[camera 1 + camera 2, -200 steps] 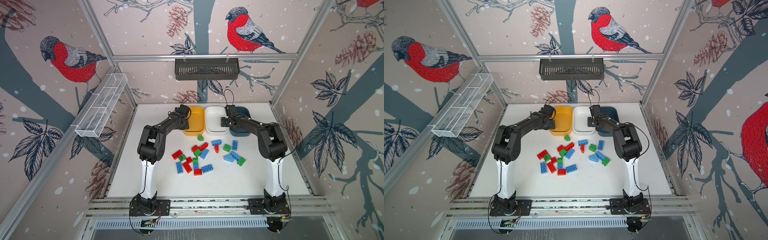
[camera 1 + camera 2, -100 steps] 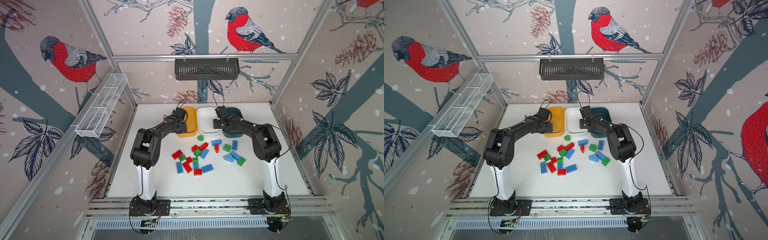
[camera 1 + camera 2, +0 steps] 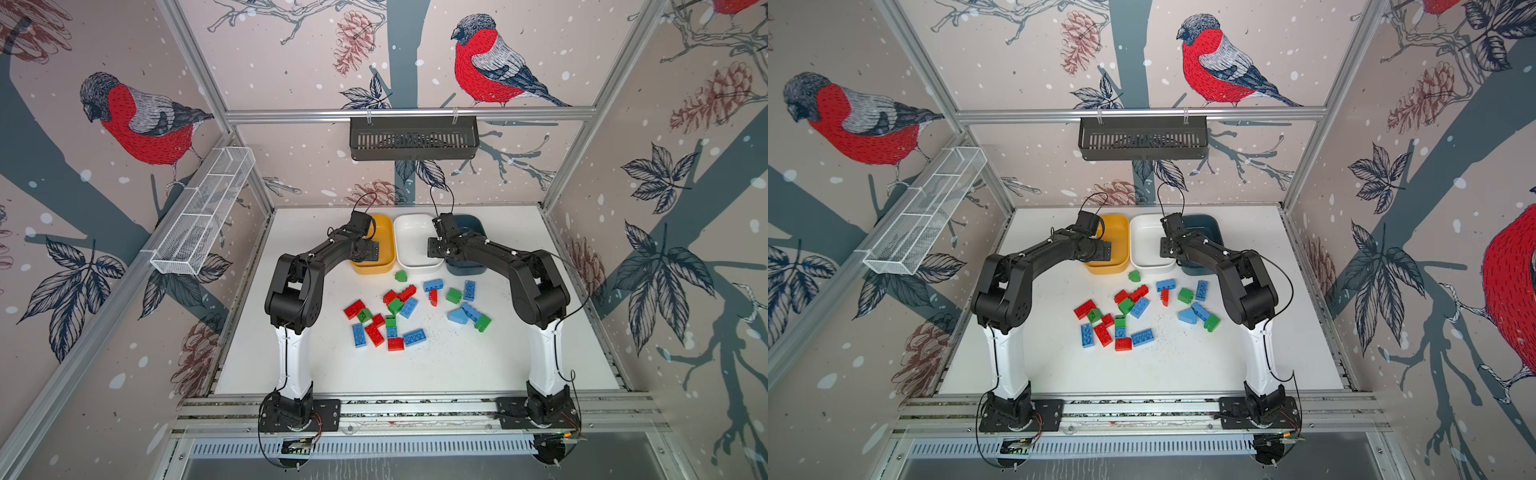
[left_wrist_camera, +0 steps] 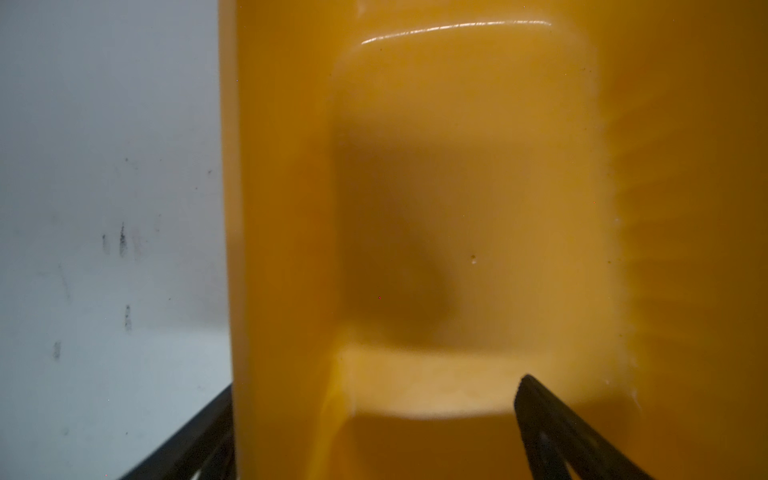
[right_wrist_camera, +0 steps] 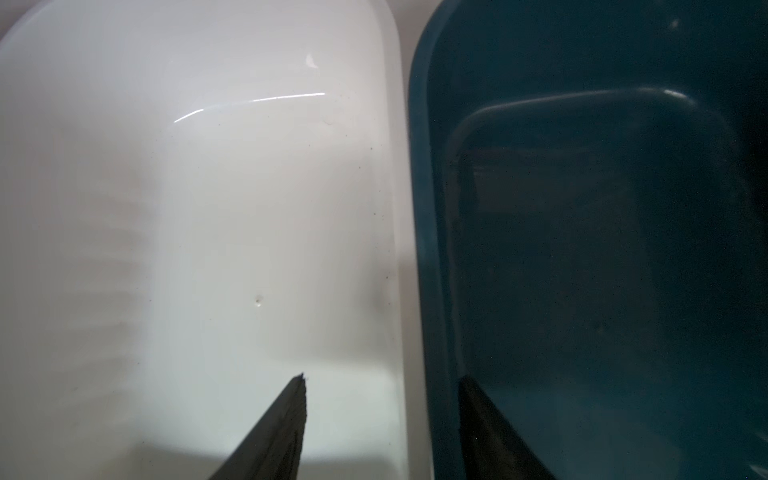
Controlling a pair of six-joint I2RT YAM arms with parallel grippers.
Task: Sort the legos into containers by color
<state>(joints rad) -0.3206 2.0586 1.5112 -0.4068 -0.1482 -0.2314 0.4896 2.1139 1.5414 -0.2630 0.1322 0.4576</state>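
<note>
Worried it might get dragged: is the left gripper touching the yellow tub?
Cannot tell. In the left wrist view the open left gripper straddles a side wall of the yellow tub, which hides the outer fingertip and any contact.

Built as two alike arms, left arm and right arm: white tapered lower link, glossy black blocky joints and links above. Bolted onto flat black base plates. Wired with thin black cables looped at the wrists. Tipped with slim black tapering blades on left gripper and right gripper.
</note>
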